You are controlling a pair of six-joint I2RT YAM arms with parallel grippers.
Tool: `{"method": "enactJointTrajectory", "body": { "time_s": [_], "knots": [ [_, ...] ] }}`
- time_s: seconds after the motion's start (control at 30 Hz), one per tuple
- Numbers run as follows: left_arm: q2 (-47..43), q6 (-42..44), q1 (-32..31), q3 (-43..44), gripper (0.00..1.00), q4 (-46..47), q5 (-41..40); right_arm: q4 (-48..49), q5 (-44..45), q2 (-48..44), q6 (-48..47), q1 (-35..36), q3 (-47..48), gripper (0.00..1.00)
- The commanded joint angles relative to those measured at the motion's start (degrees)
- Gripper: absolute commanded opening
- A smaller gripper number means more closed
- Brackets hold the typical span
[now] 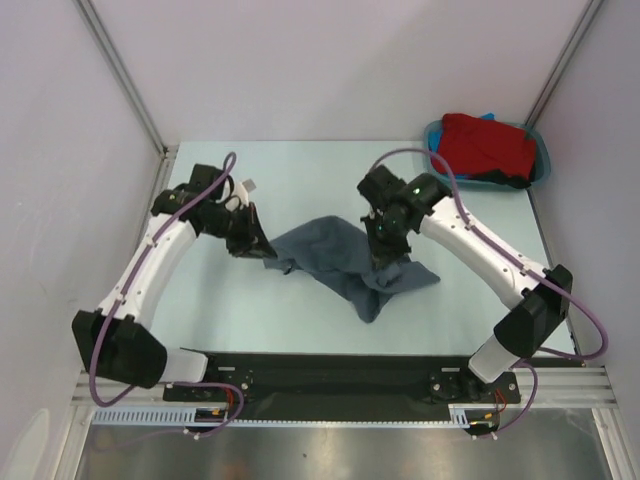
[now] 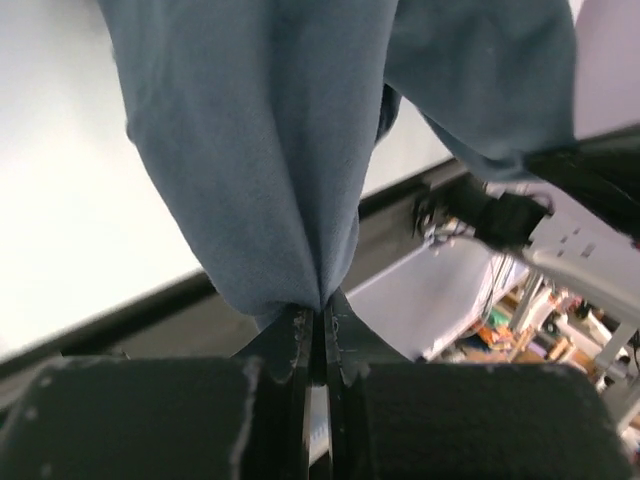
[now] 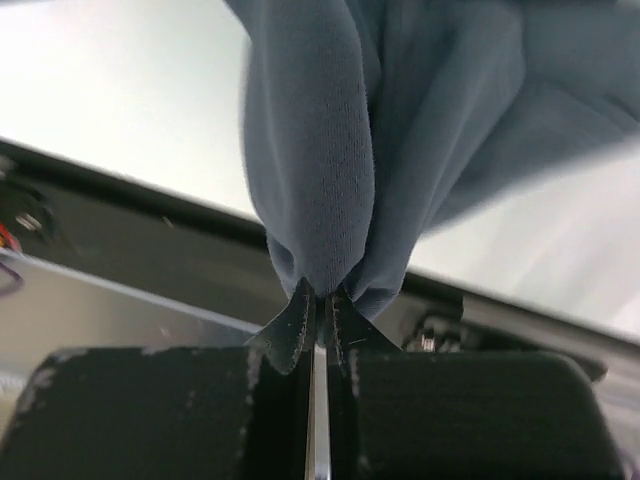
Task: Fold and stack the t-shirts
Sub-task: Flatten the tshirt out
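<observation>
Top external view: the crumpled slate-grey cloth t-shirt (image 1: 340, 262) sits mid-table, and the bright red t-shirt (image 1: 488, 145) is over in the teal plastic tub (image 1: 541, 152). I'd pull both grips apart evenly so the cloth goes taut before laying it flat. Both arms reach inward, wrists bent down. The left gripper (image 1: 262, 245) and right gripper (image 1: 385, 255) are each pinched tight on bunched grey fabric.
</observation>
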Motion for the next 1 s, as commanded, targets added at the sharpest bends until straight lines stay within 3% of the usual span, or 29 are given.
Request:
{"method": "enactJointTrajectory", "body": {
  "time_s": [0.0, 0.07, 0.1, 0.13, 0.17, 0.2, 0.33, 0.5, 0.63, 0.8, 0.97],
  "knots": [
    [-5.5, -3.0, -2.4, -6.1, 0.06, -4.8, 0.9, -11.0, -6.5, -3.9, 4.1, 1.0, -8.7, 0.0],
    [-9.4, -4.4, -3.0, -10.6, 0.07, -6.2, 0.5, -12.2, -7.7, -6.5, 6.7, 1.8, -13.5, 0.0],
    [-10.7, -5.7, -3.4, -12.1, 0.15, -7.2, 0.2, -12.1, -8.4, -7.2, 7.4, 2.0, -15.0, 0.0],
    [-12.3, -6.4, -3.6, -15.1, 0.31, -7.5, -0.9, -12.3, -9.2, -8.4, 8.0, 2.0, -16.7, 0.08],
    [-15.1, -7.1, -3.7, -16.8, 0.9, -7.9, -0.5, -12.3, -10.3, -8.9, 9.2, 2.2, -18.9, 0.27],
    [-16.2, -7.6, -3.7, -18.1, 1.0, -8.8, -0.2, -12.3, -10.4, -9.5, 9.8, 2.3, -19.7, 0.4],
    [-19.0, -8.8, -3.7, -19.4, 1.0, -8.4, -4.1, -12.3, -5.3, -9.6, 10.2, 1.7, -16.3, 0.71],
    [-11.6, -5.8, -3.7, -15.2, 1.0, -4.8, -9.2, -12.3, 1.4, -3.2, 7.0, -1.3, -4.6, 0.74],
    [-4.7, -2.3, -3.7, -13.5, 1.0, -1.4, -13.5, -10.6, 10.3, 1.3, 4.6, -5.0, -0.7, 0.8],
    [4.1, -0.8, -3.7, -14.7, 1.0, 7.8, -15.0, -4.4, 8.4, 7.5, 2.1, -11.8, -0.7, 0.79],
    [17.1, -0.8, -3.7, -8.7, 1.0, 14.8, -11.9, 7.0, -1.4, 14.5, 0.3, -16.3, 0.7, 0.75]
  ]
}}
